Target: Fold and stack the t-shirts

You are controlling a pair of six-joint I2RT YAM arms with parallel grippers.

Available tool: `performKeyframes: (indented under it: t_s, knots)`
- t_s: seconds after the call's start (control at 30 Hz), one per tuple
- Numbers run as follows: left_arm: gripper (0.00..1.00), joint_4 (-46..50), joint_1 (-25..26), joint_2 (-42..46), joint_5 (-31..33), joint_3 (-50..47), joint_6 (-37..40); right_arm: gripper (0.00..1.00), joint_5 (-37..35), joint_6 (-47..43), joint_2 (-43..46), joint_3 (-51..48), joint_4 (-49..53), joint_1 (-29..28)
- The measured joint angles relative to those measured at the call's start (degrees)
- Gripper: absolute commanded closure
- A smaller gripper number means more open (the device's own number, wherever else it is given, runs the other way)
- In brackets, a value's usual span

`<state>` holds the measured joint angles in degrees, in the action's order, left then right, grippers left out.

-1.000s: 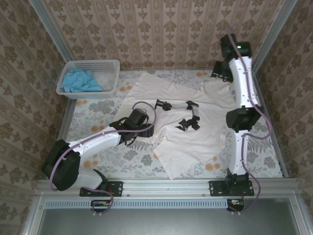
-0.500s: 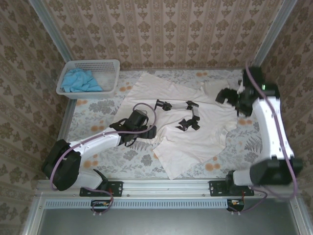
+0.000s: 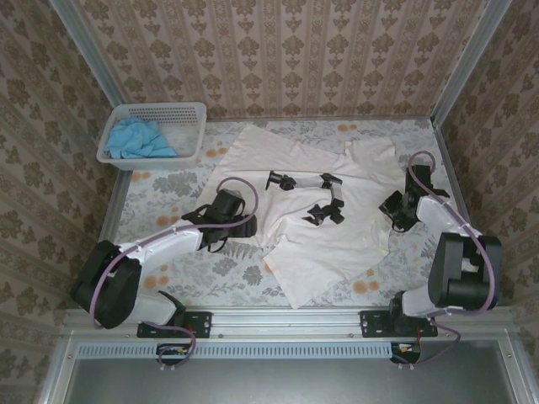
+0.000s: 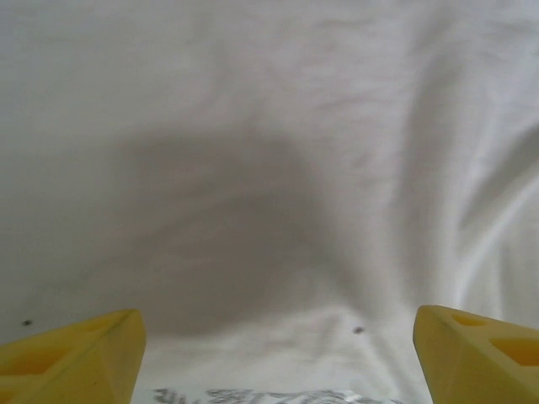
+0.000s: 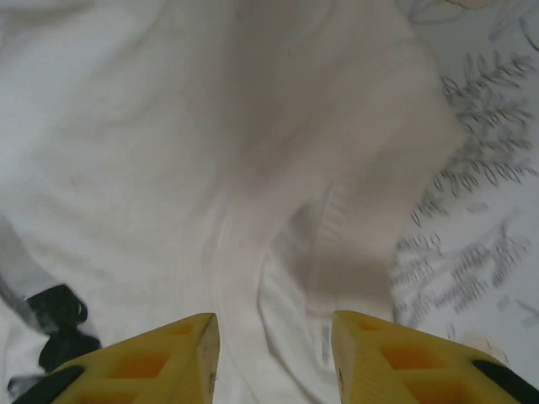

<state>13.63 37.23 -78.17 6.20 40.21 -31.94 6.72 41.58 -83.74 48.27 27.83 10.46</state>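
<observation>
Eyes on the cream-white shirt (image 3: 337, 236), spread rumpled across the table. The left gripper (image 4: 278, 345) sits low at the shirt's left edge with its yellow fingers flung wide, likely lining up a grab there. The right gripper (image 5: 274, 337) hovers at the shirt's collar, fingers parted around a cloth ridge, nothing pinched. The sky-blue shirt (image 3: 139, 139) waits in the basket (image 3: 192, 108), beyond the cream shirt's far-left corner.

Even soft overhead light, blurred wrist views, faint shadows
</observation>
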Motion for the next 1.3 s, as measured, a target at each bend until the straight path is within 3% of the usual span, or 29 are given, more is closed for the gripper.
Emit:
performKeyframes:
  t_s: [0.33,0.63,1.0,1.1,1.3]
  knots:
    - [0.24,-0.8,-9.2,-1.0,-1.1,-3.0,-4.0,0.68,-2.1,1.1,-11.0,3.7,-0.9,-0.1]
    - [0.25,-1.7,-10.6,-4.3,-1.3,-3.4,-5.9,0.66,-5.8,1.1,-19.9,14.9,1.9,0.3]
    - [0.25,-2.8,-12.2,-4.2,-1.0,-3.8,-6.9,0.55,-8.8,1.1,-29.2,28.6,7.6,5.0]
    - [0.25,-2.8,-12.2,-3.9,-0.8,-4.0,-7.1,0.48,-9.1,1.0,-30.6,31.4,9.2,6.7]
    - [0.20,-2.8,-12.0,-2.0,-0.5,-5.1,-7.0,0.39,-9.6,1.0,-25.8,28.8,8.7,7.3]
